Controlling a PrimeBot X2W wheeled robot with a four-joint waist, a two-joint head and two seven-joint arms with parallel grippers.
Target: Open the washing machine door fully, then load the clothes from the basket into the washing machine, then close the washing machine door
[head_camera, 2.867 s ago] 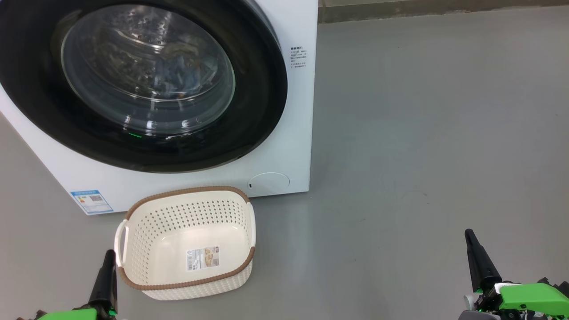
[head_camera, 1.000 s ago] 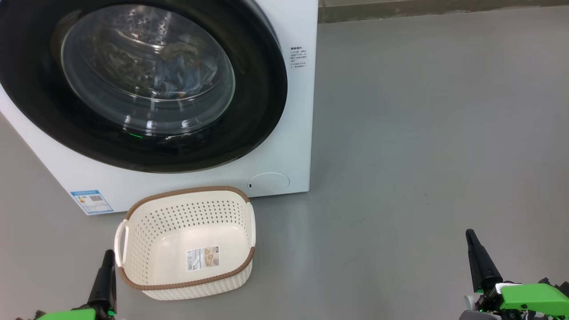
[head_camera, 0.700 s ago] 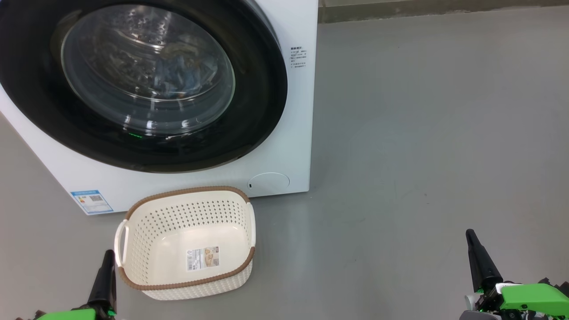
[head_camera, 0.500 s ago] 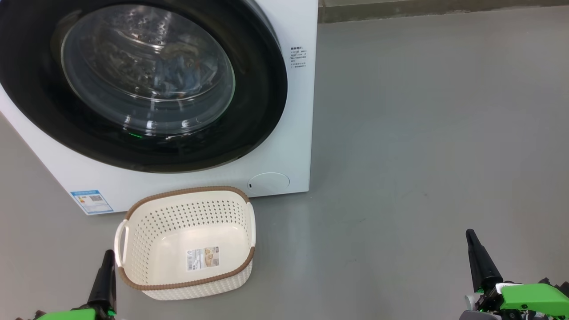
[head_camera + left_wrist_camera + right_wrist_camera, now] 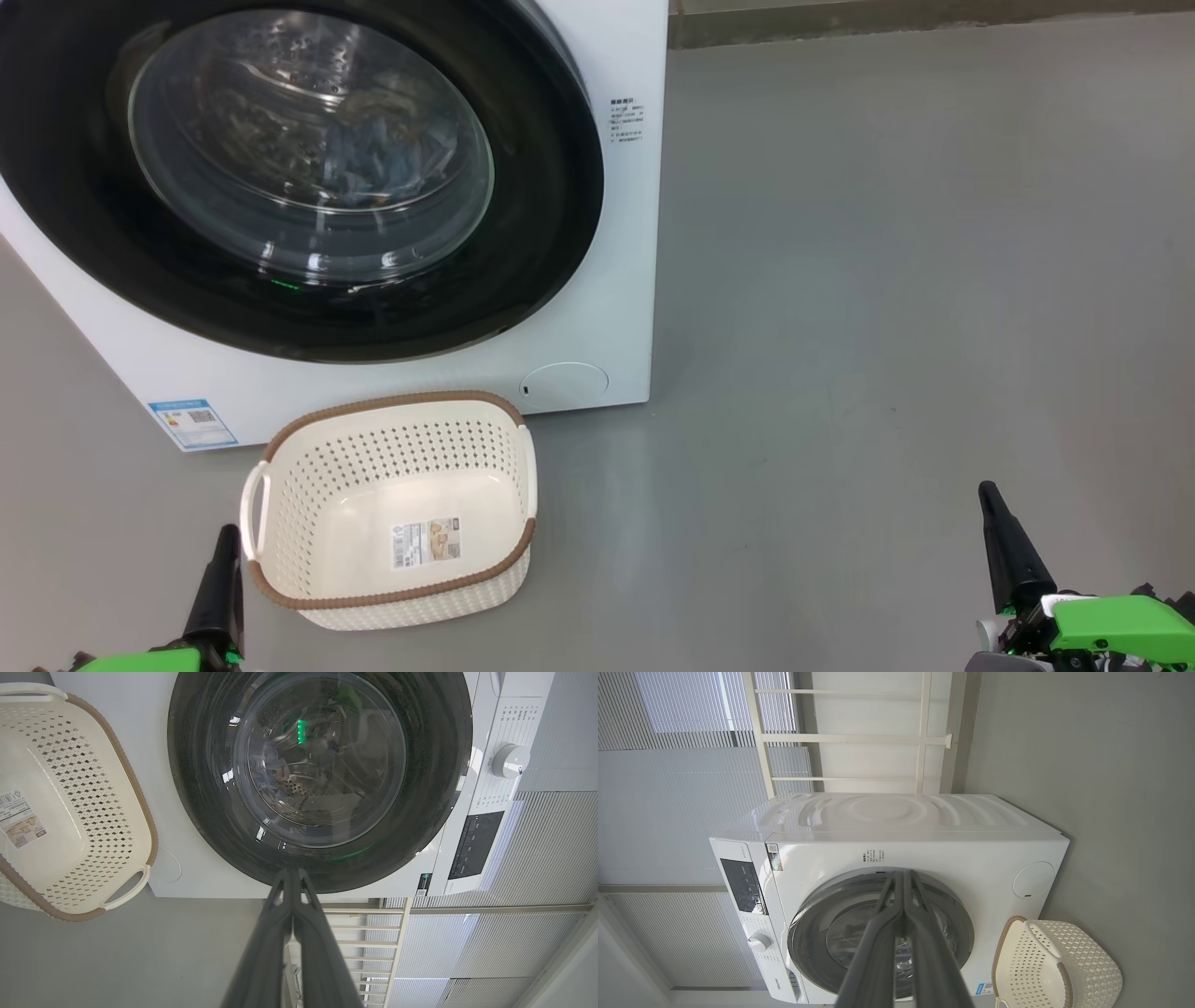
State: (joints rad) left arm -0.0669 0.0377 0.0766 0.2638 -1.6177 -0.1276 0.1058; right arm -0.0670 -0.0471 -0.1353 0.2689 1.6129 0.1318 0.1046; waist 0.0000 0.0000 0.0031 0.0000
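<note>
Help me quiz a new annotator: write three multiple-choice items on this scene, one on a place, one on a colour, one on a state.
1. Where is the basket?
A) on the floor before the washer
B) on top of it
C) inside the drum

2. What colour is the basket's rim?
A) green
B) brown
C) black

3. How is the door?
A) wide open
B) ajar
C) shut

Answers:
1. A, it stands on the floor below the door.
2. B, the woven band is brown.
3. C, the black ring lies flush with the front.
</note>
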